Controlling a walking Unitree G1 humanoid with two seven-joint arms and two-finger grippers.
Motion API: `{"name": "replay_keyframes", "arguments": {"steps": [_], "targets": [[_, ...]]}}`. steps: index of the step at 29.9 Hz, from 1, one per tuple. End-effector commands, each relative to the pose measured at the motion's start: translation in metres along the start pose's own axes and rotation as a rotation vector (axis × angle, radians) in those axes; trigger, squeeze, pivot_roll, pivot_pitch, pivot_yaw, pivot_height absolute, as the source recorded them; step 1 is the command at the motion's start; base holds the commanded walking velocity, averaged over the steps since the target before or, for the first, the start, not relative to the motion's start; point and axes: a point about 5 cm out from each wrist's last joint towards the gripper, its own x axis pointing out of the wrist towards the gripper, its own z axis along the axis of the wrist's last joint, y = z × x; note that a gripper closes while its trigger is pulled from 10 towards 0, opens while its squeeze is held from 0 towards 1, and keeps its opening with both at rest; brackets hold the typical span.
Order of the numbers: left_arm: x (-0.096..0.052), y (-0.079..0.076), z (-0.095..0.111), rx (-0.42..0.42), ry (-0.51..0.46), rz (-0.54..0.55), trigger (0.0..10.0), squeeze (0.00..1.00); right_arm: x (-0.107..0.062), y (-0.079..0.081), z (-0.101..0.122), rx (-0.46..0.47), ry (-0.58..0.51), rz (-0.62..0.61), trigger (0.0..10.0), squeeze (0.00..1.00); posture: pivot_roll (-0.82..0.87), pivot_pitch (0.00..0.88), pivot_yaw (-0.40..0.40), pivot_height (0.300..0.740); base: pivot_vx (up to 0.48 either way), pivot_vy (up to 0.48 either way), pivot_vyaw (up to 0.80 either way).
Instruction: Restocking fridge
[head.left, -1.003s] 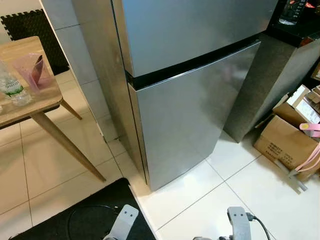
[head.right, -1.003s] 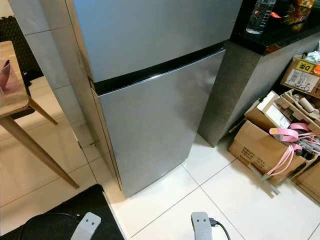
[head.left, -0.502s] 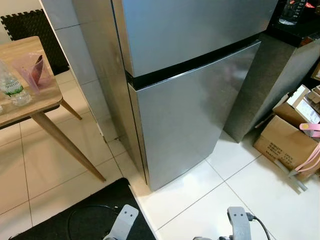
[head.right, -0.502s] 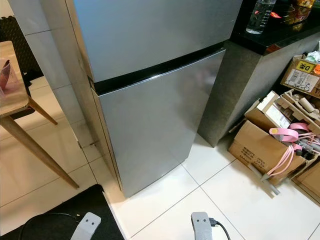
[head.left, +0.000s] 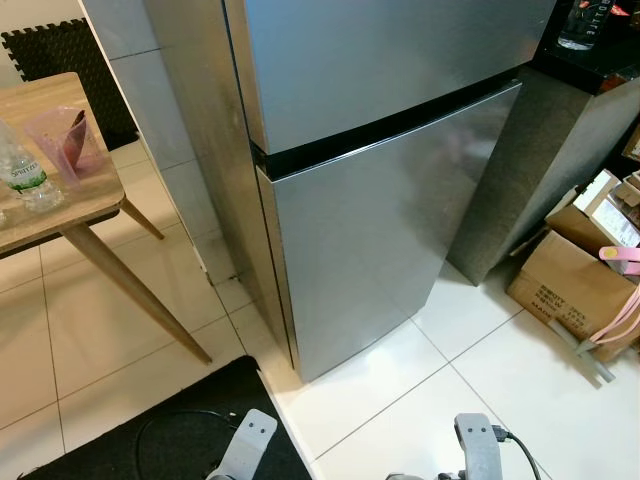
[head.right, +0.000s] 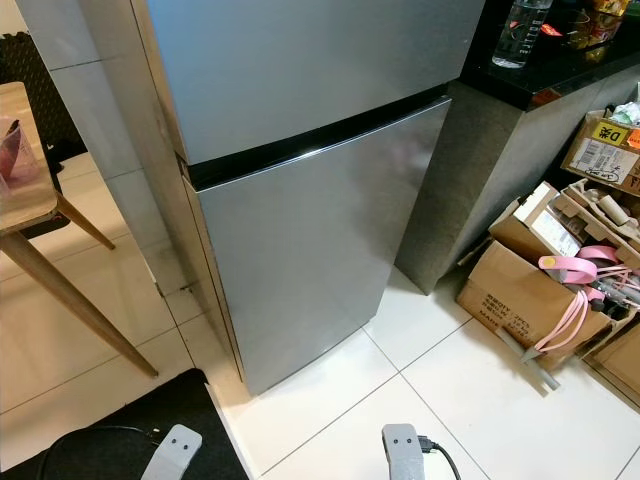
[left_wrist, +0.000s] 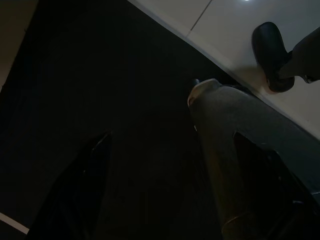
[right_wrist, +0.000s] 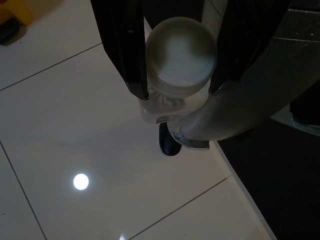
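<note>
Between our right end effector (right_wrist: 177, 92) fingers we've got a white-capped bottle (right_wrist: 180, 57) pinched, closed fridge (head.left: 380, 200) ahead; left end effector (left_wrist: 170, 180) hangs spread over the black mat (left_wrist: 100, 75).

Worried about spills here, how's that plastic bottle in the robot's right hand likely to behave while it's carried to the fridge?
The bottle looks clear and thin-walled with a white cap, so it probably flexes if squeezed hard. The right hand pinches it just below the cap, so it may swing or slip if the plastic is smooth. How full it is cannot be seen, so its weight is uncertain.
</note>
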Motion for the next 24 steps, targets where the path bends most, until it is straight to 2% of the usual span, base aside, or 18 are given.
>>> {"name": "replay_keyframes", "arguments": {"steps": [1,24], "targets": [[-0.0001,-0.0059,-0.0073,0.008,0.034,-0.022,10.0,0.00,0.0002,0.0056,-0.0065,0.007,0.027,0.019,10.0,0.00,-0.03,0.063,-0.006,0.740,0.000,0.000,0.00],[-0.0001,-0.0076,-0.0084,-0.002,0.036,-0.023,10.0,0.00,-0.0004,0.0037,-0.0077,0.002,0.031,0.014,10.0,0.00,-0.03,0.068,-0.009,0.740,0.000,0.000,0.00]]}}
